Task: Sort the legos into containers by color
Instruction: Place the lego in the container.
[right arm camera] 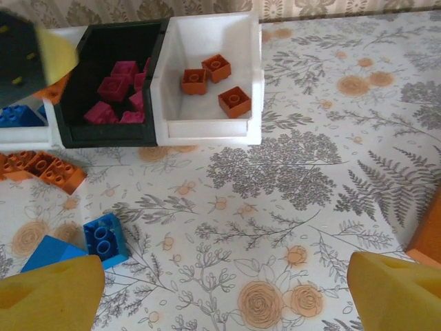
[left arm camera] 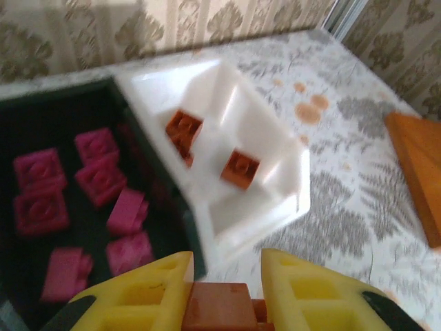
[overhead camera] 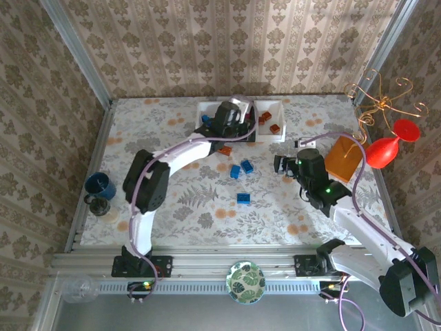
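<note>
Aim matters: my left gripper pinches a small brown-orange plastic brick just short of the shallow white rectangular tray holding its matches. I should clear the near wall, away from the black tray, before letting go. My right gripper gapes empty.

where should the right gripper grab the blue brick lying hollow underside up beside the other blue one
Come straight down on the blue brick and pinch its flat side walls: it lies flat on the table, hollow underside up. Probably close across the pair of walls not facing the second blue brick, which sits close beside it.
</note>
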